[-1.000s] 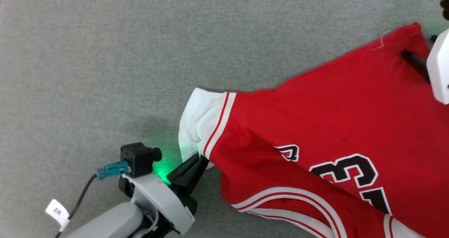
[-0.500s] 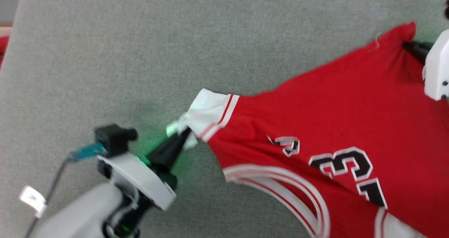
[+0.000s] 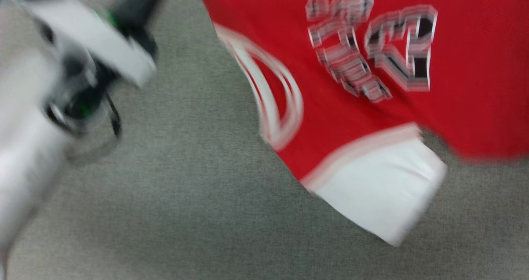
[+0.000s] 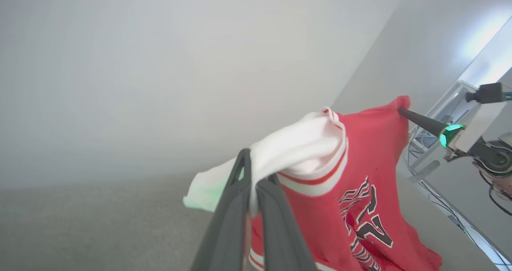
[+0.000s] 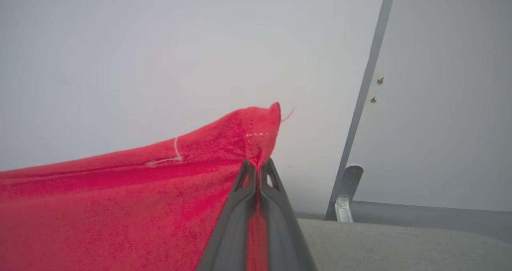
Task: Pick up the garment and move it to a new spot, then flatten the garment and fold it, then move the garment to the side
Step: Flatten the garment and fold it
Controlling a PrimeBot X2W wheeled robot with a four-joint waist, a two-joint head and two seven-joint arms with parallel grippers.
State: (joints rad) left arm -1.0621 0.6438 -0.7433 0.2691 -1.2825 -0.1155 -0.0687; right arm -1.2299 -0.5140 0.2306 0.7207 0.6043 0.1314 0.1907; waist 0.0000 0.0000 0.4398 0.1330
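The garment (image 3: 454, 86), a red jersey with white sleeve panels and black letters, hangs stretched between my two grippers above the grey table (image 3: 165, 210). One white sleeve (image 3: 384, 189) dangles low in the blurred head view. In the left wrist view my left gripper (image 4: 252, 171) is shut on the other white sleeve (image 4: 304, 143). My right gripper (image 5: 258, 165) is shut on a red hem corner (image 5: 260, 135). The left wrist view also shows the right gripper (image 4: 402, 111) pinching that corner. My left arm (image 3: 82, 53) is at the upper left of the head view.
A grey fabric surface lies under the garment (image 4: 100, 223). Pale walls stand behind it. A grey post with a metal bracket (image 5: 348, 191) rises at the table's edge, and cables (image 4: 440, 199) run along the right side in the left wrist view.
The right gripper has closed on the red corner. Both grippers have risen with the garment, which has left the table. The head camera has swung, so the whole head view has shifted and blurred.
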